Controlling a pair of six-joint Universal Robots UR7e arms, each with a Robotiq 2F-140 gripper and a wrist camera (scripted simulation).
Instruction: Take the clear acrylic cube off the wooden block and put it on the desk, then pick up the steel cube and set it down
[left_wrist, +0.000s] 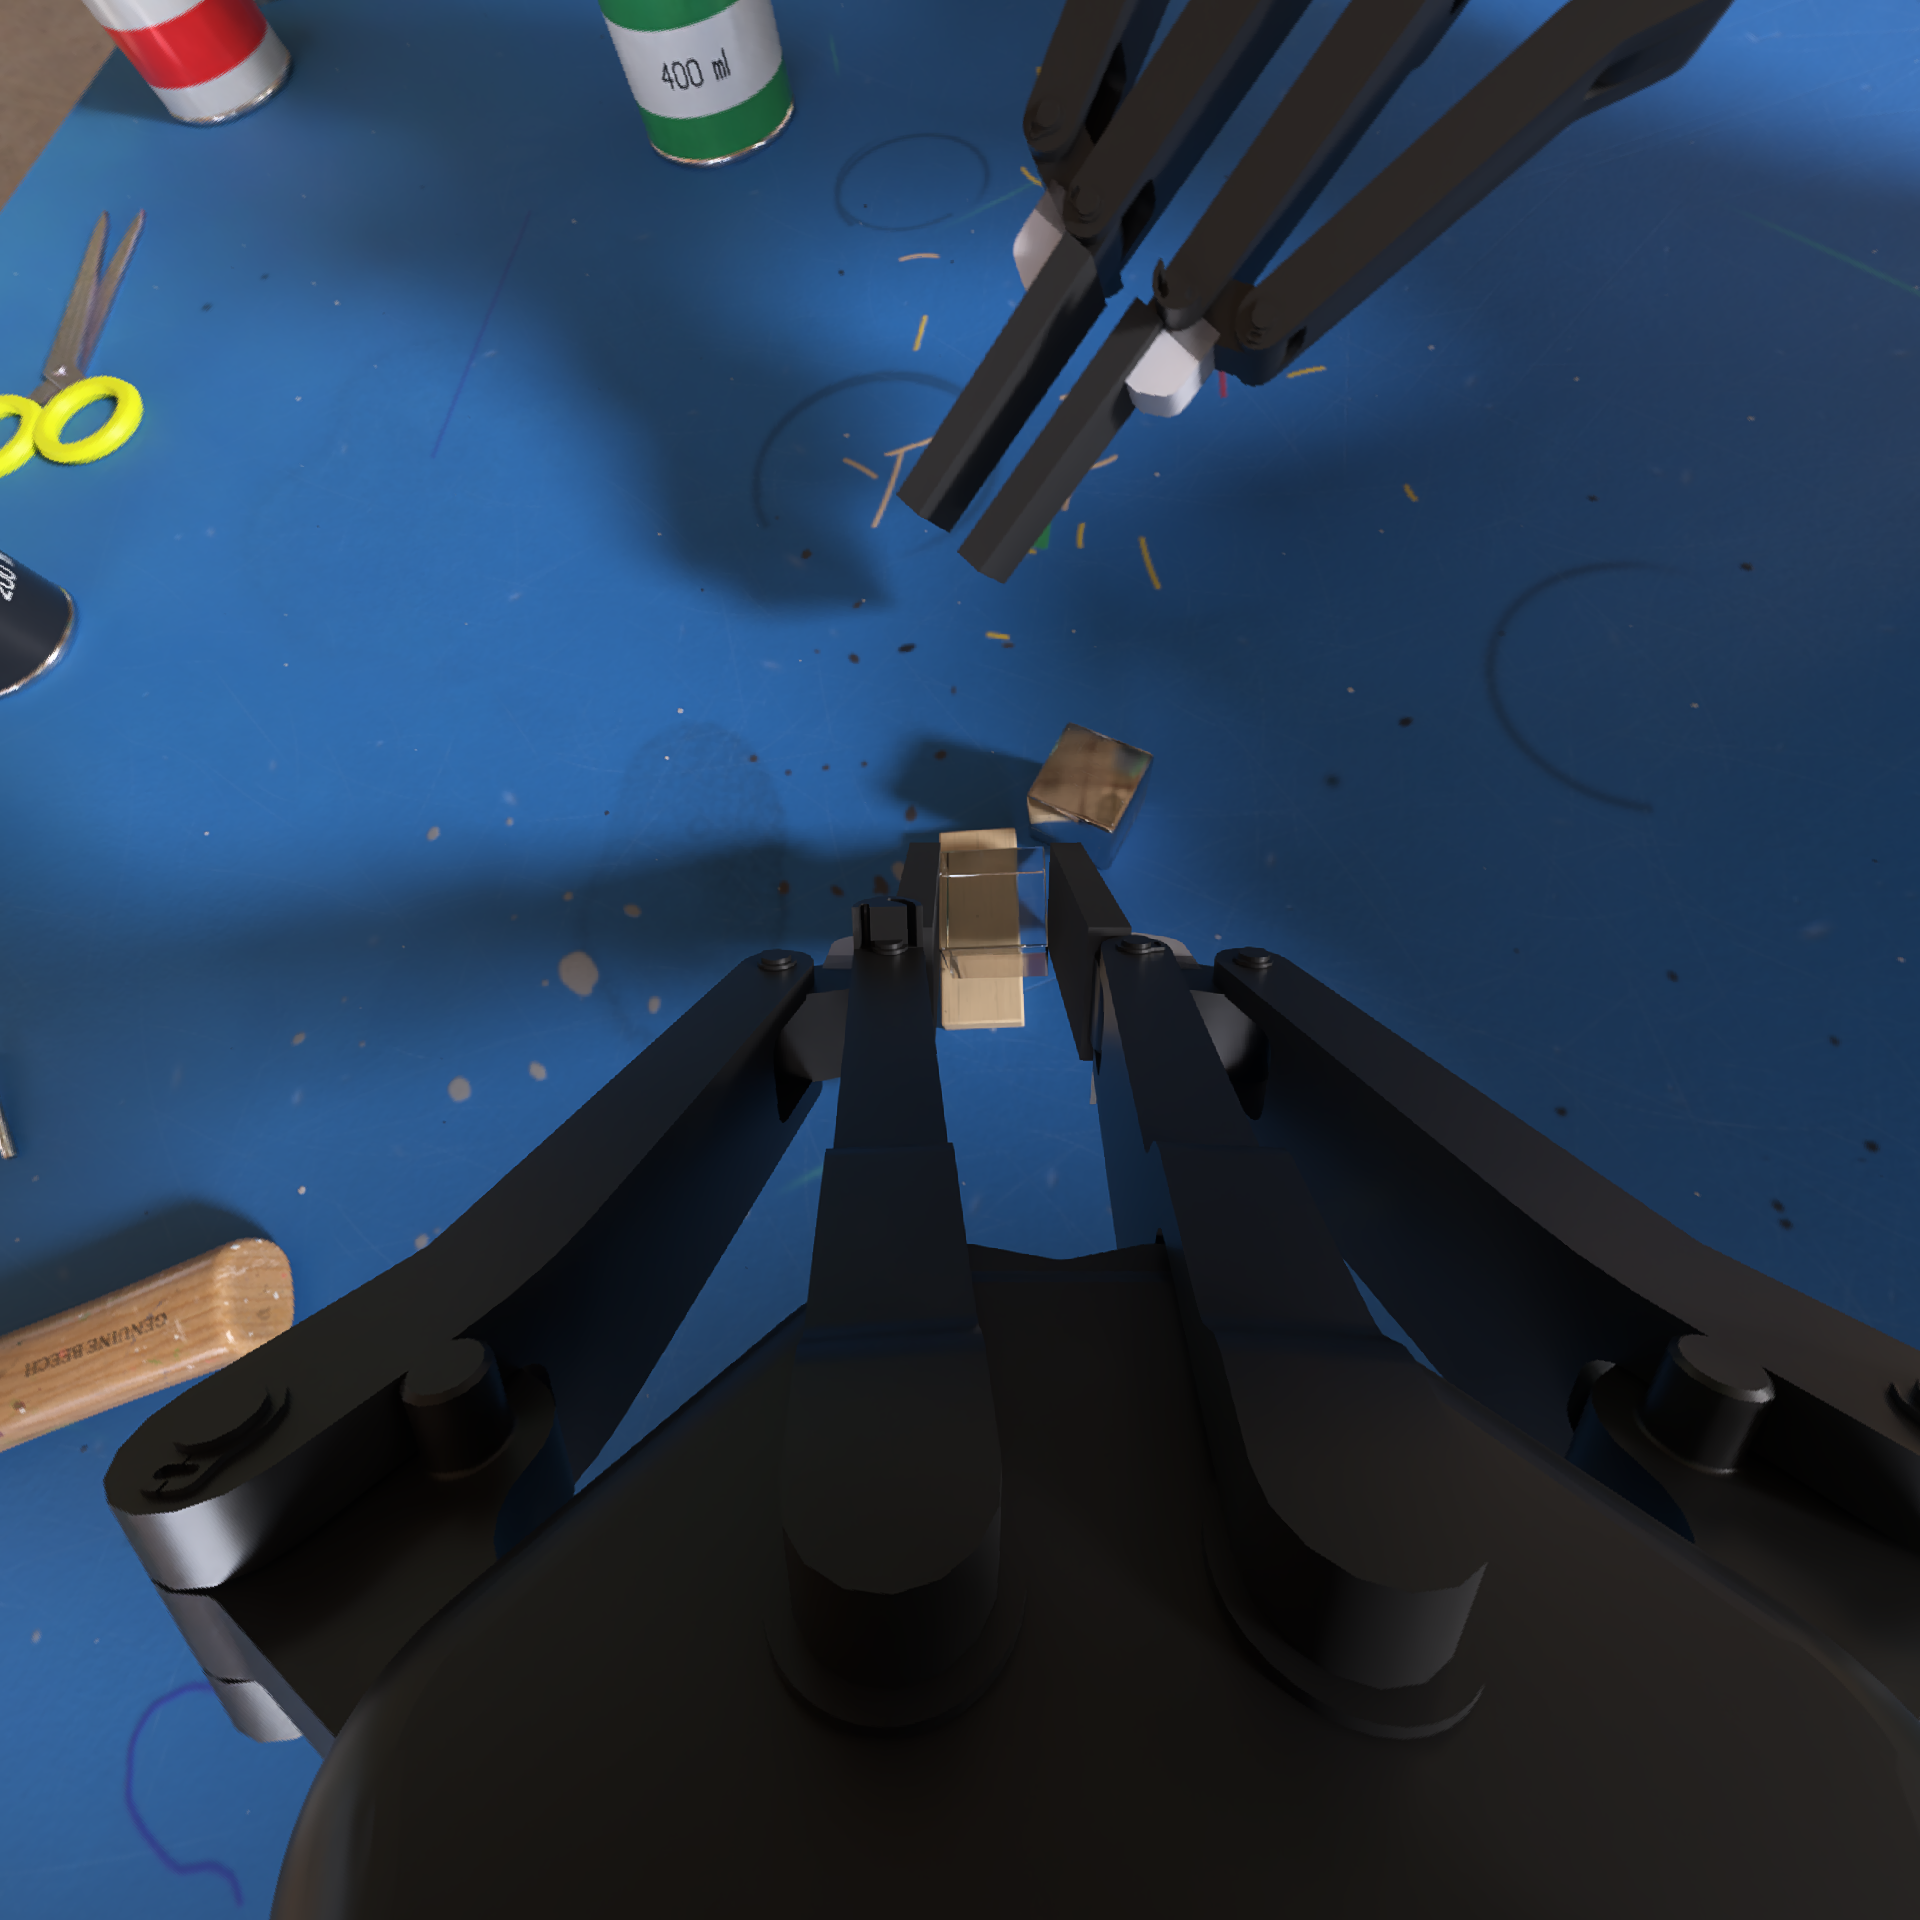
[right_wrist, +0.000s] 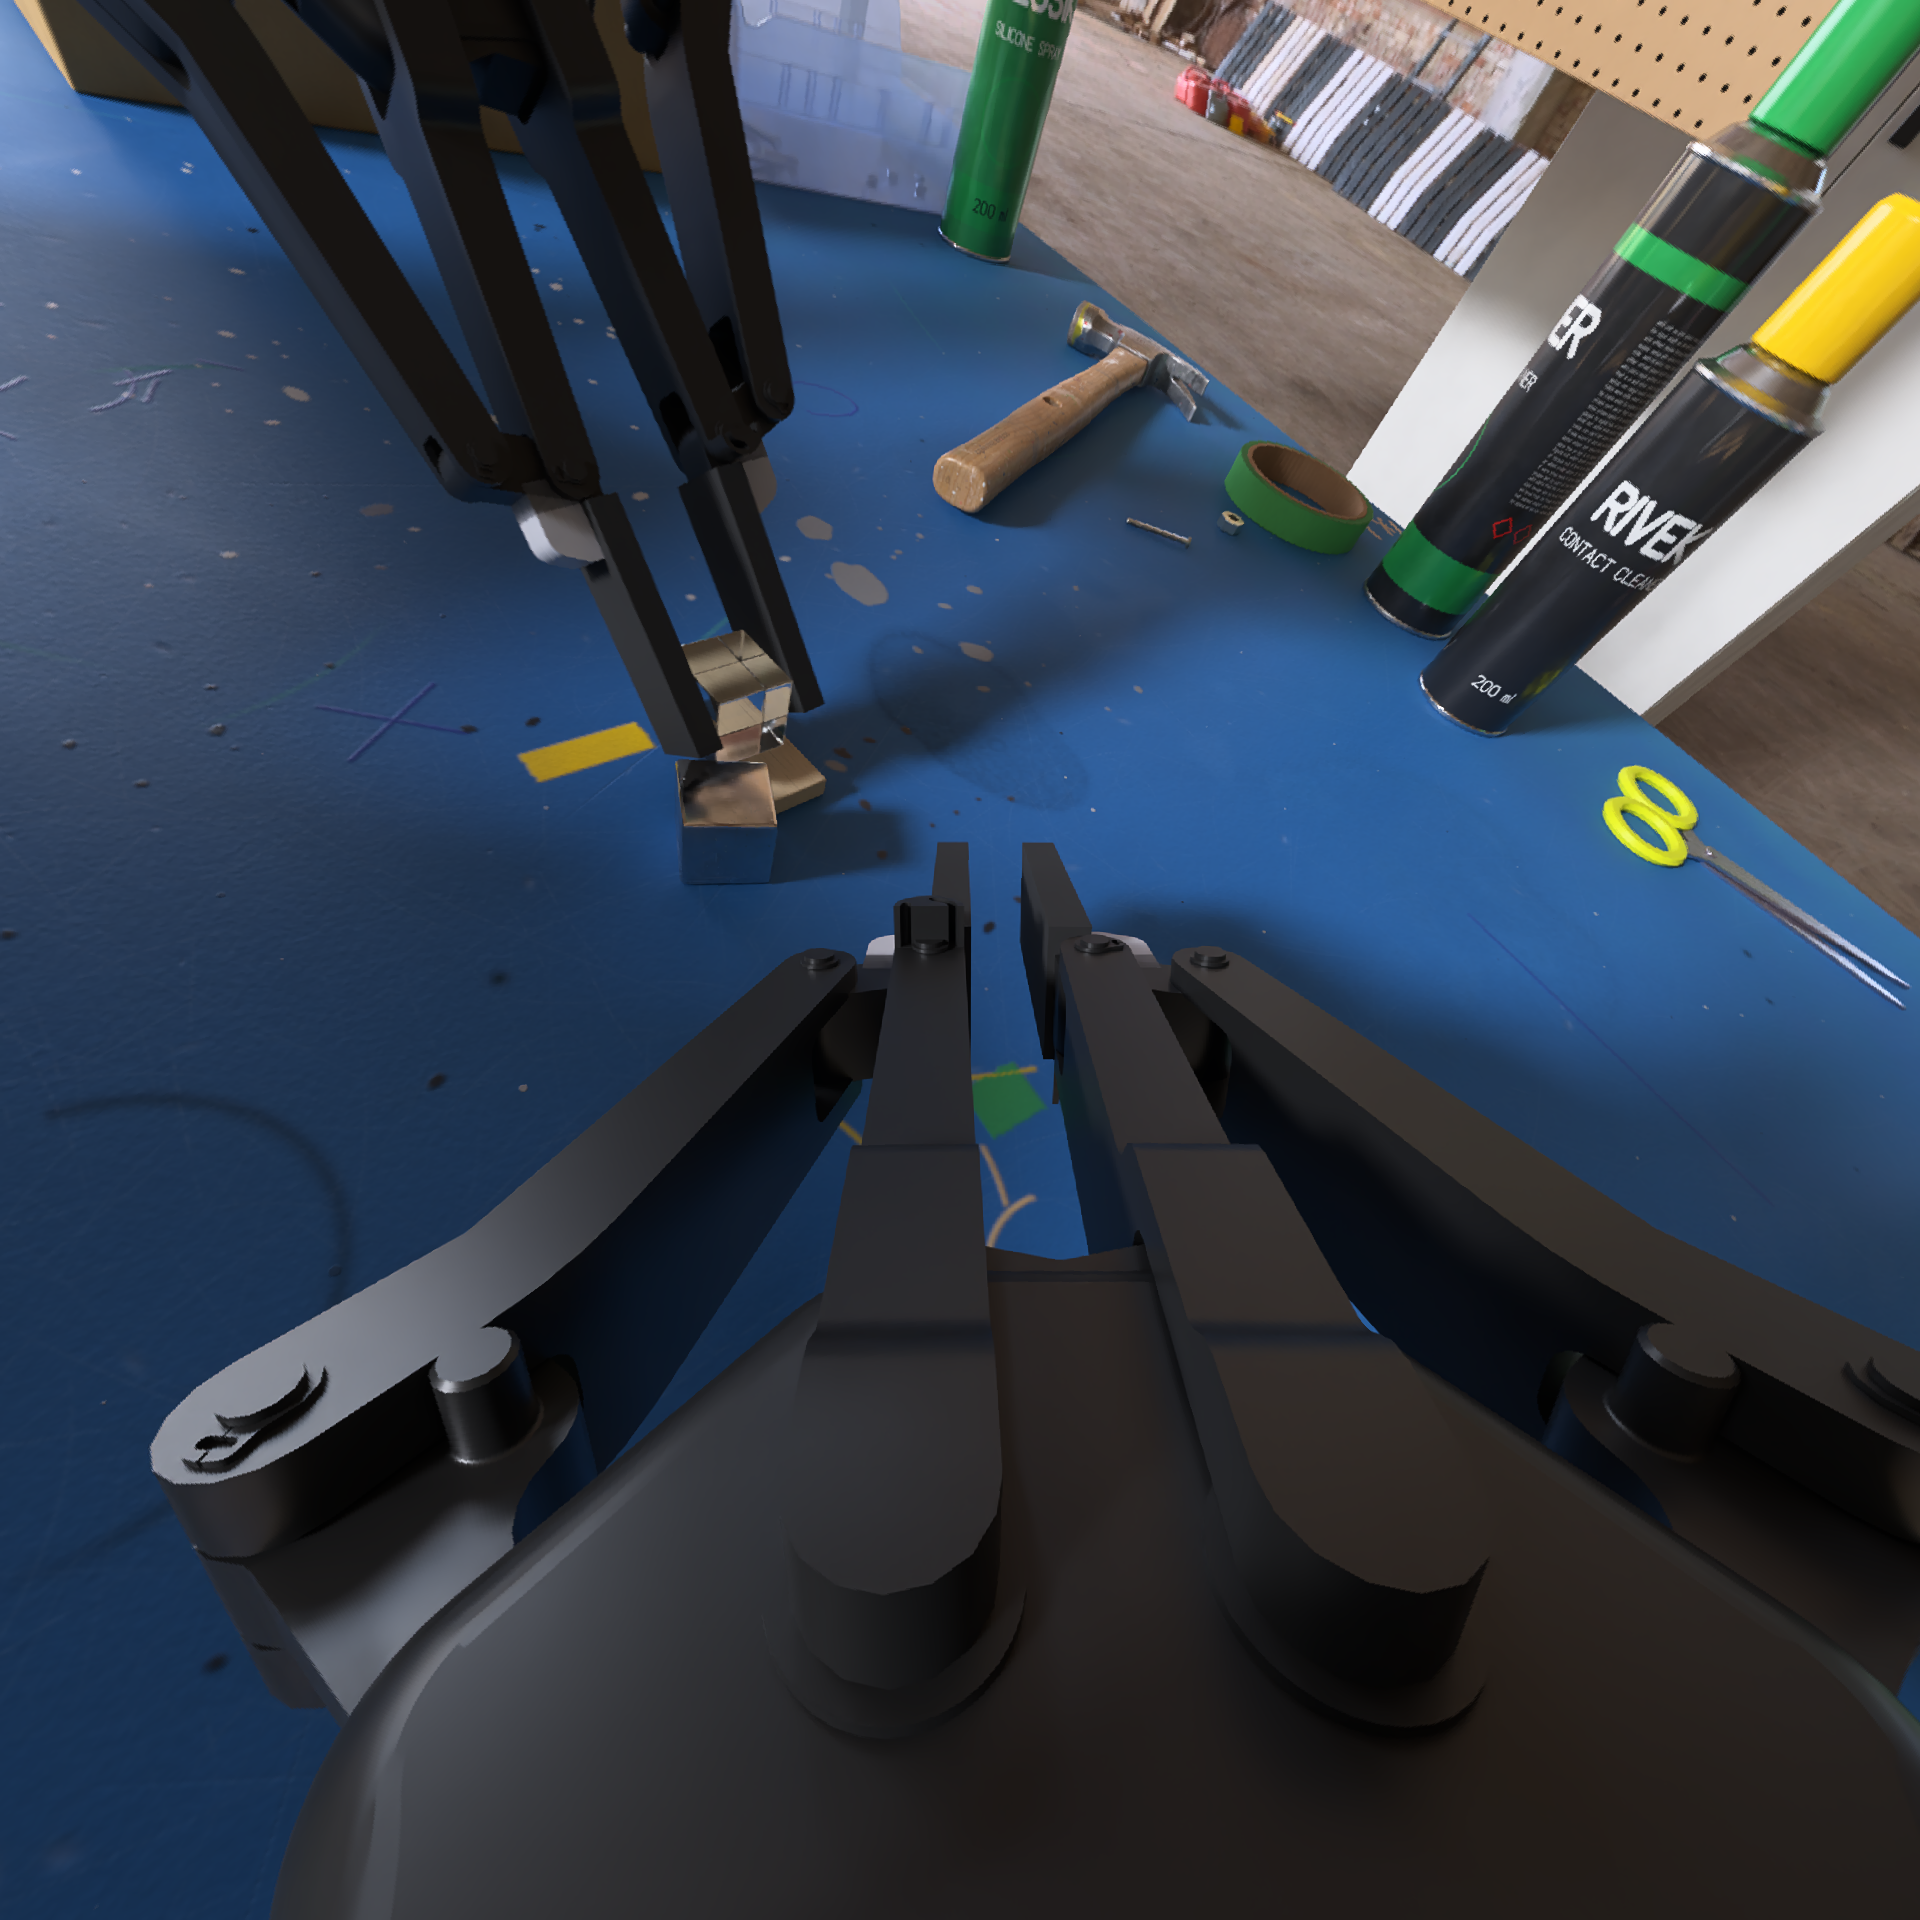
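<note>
The clear acrylic cube (left_wrist: 992, 909) sits between the fingers of my left gripper (left_wrist: 995, 862), which is shut on it. The cube is right over the small wooden block (left_wrist: 982, 1003); I cannot tell if they touch. The steel cube (left_wrist: 1091, 784) rests on the blue desk just beyond the block to the right. The right wrist view shows the left gripper (right_wrist: 743, 722) holding the clear cube (right_wrist: 738, 681), with the wooden block (right_wrist: 802, 781) below and the steel cube (right_wrist: 727, 826) in front. My right gripper (right_wrist: 992, 857) is slightly open and empty, hovering near the cubes; it also shows in the left wrist view (left_wrist: 961, 535).
A hammer (right_wrist: 1060, 416), a green tape roll (right_wrist: 1299, 499), two dark spray cans (right_wrist: 1621, 457) and yellow-handled scissors (right_wrist: 1652, 816) lie toward the desk's right edge. A green can (left_wrist: 707, 83), a red can (left_wrist: 197, 52) and a wooden handle (left_wrist: 135, 1340) sit on the left.
</note>
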